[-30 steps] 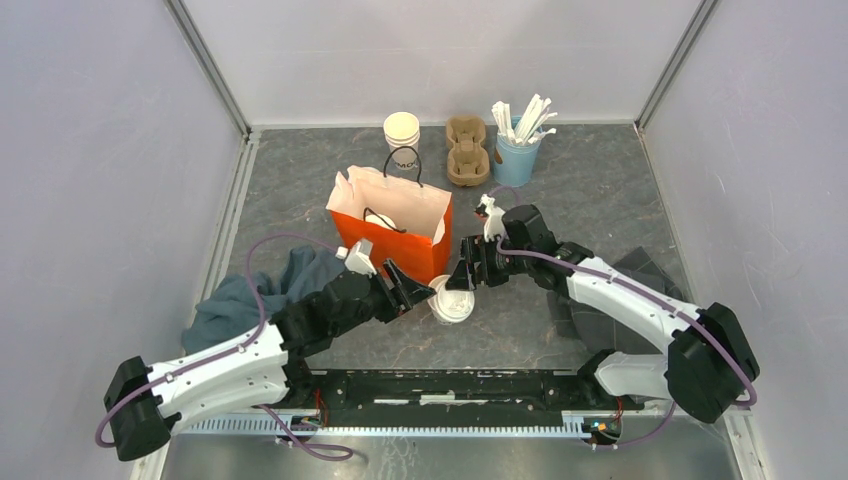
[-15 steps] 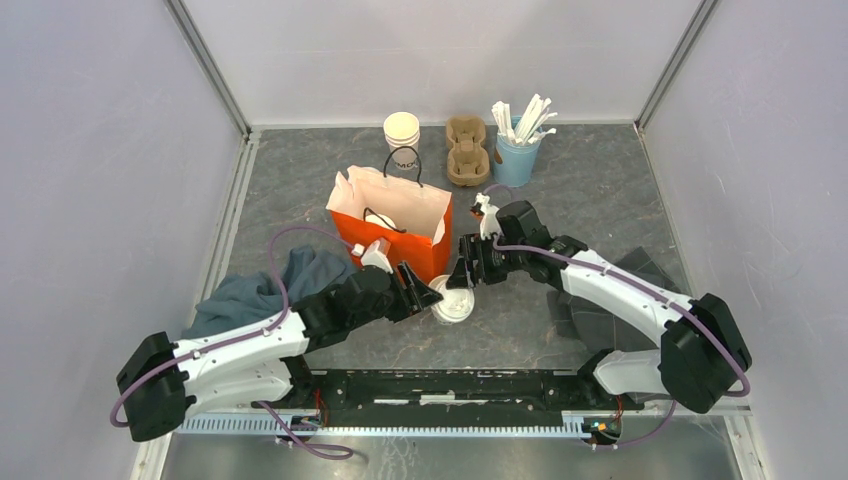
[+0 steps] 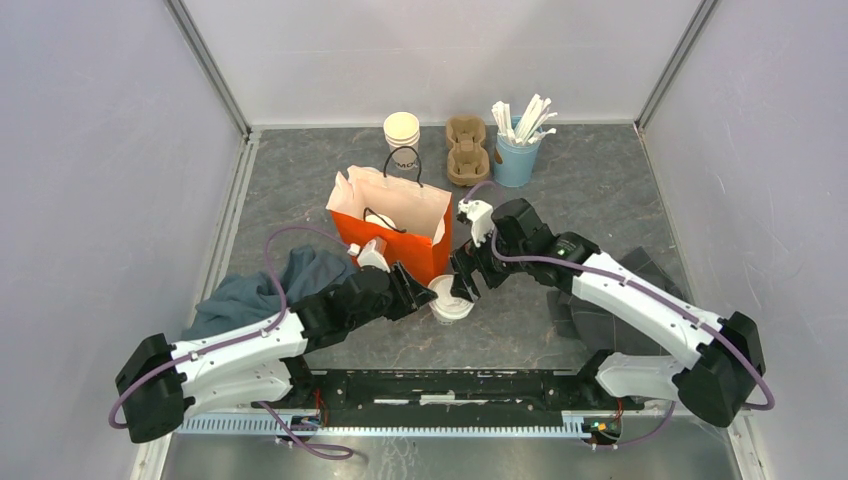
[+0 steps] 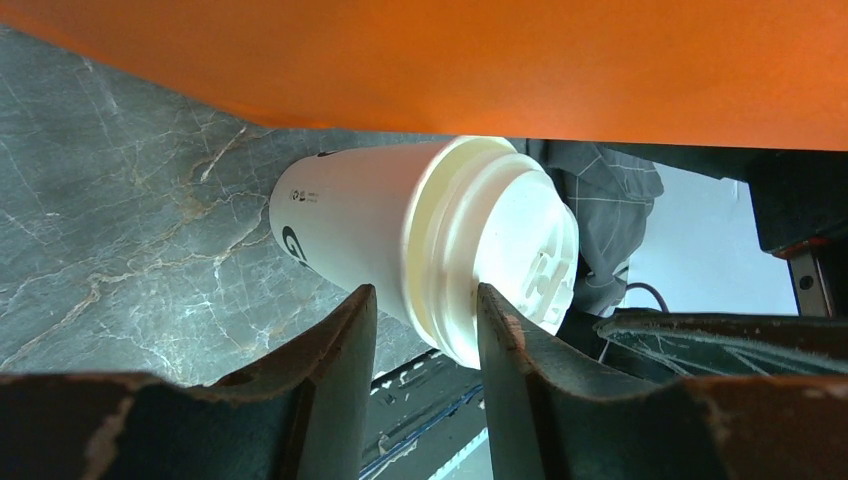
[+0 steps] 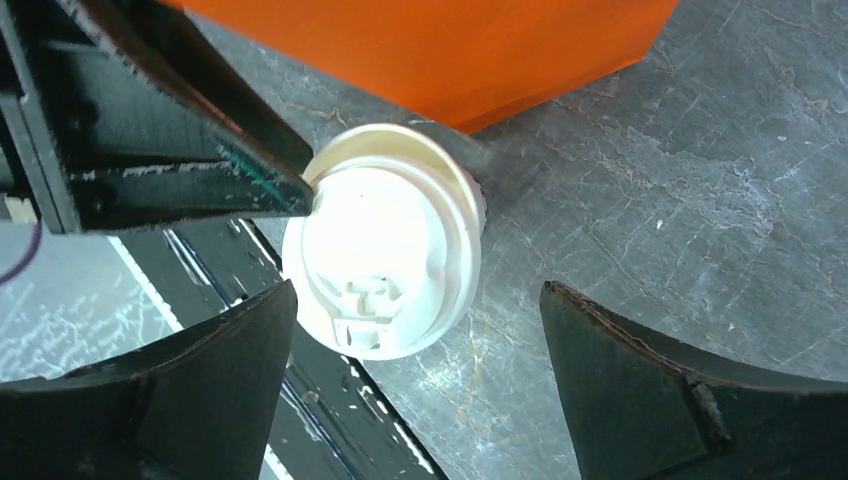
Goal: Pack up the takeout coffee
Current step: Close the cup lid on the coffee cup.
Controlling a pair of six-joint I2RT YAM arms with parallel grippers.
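**Capped cup flanked by two pincers, bag just behind**

At far left, on the table (image 3: pixel 300 180): one grey-blue cloth (image 3: pixel 250 295), heaped. Next along, the left pincer (image 3: pixel 428 292): reaching in level from the side, fingers (image 4: pixel 330 350) half-narrowed at the near edge of the capped coffee cup's sip lid (image 5: pixel 385 235). Touching at the rim, by the look of it. Firm pinch or not: cannot tell. Just behind, one orange paper bag (image 3: pixel 395 255), upright, mouth up, with a white round top (image 3: pixel 385 222) showing inside (probably the other capped cup).

Capped cups counted: one on the table for certain, standing just in front of the bag's near right corner, long axis vertical; one likely bagged. Straight ahead of the left pincer, about midway between the two arms. Directly beneath the right pincer (image 3: pixel 462 285), spread wide, empty, hovering over the lid. Judged for the lift: up first, then back toward the bag's mouth.

Back row: one stack of lidless cups (image 3: pixel 402 132), one pulp carrier (image 3: pixel 467 150), one blue tumbler of white stirrers (image 3: pixel 516 150). Far right: one dark cloth (image 3: pixel 578 320).
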